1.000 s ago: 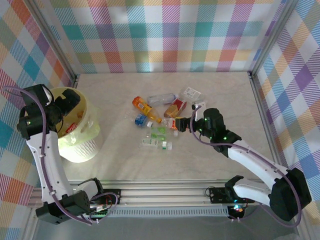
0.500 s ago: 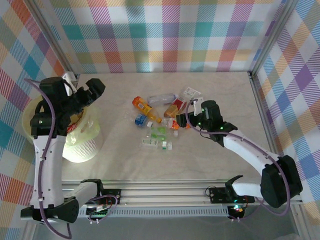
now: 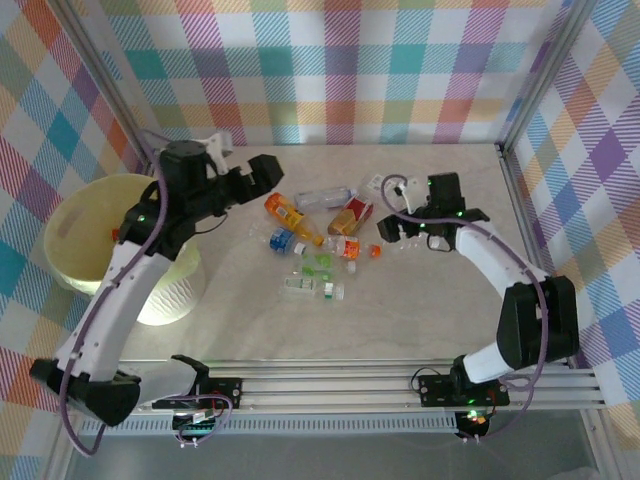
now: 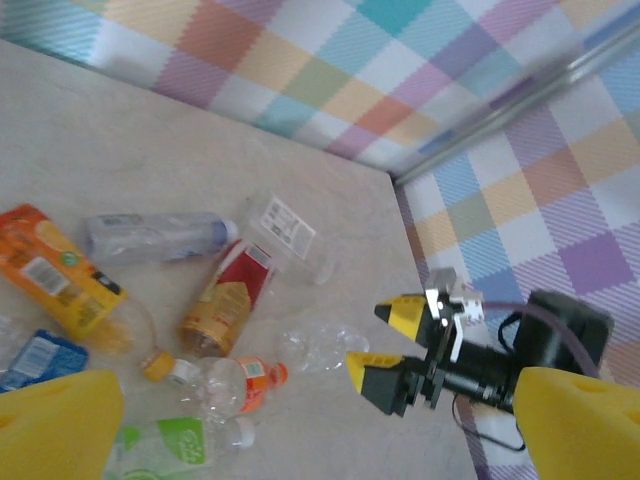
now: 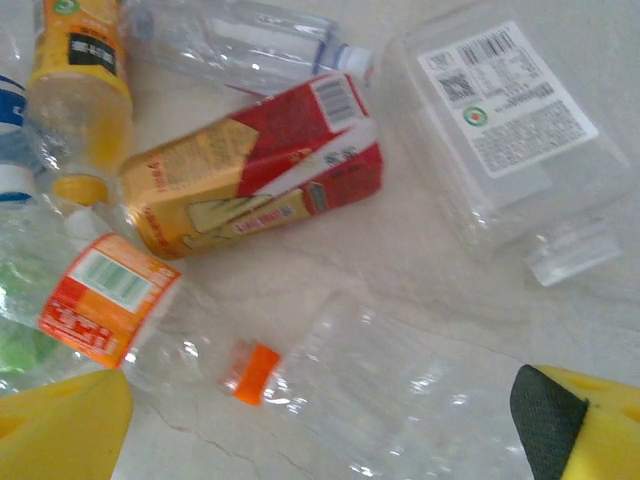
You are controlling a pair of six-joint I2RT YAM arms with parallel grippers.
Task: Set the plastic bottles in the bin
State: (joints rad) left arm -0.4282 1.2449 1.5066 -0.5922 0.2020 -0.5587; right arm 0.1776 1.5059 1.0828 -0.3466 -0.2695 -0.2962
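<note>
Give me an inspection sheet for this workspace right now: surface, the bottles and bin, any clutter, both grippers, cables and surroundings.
Surface: pale marbled tabletop, no spills seen.
Job's things: large round pale-yellow plastic bin at the table's left edge; plastic bottles lying loose mid-table, among them an orange-labelled bottle and a clear bottle; a red-and-tan drink carton.
Clutter: nothing seen.
Grippers: left gripper open and empty, between bin and bottles; right gripper open and empty, at the pile's right side.
Cables: purple cable looped along the left arm, off the bottles.
Surroundings: checked cloth walls; metal rail at the near edge.
</note>
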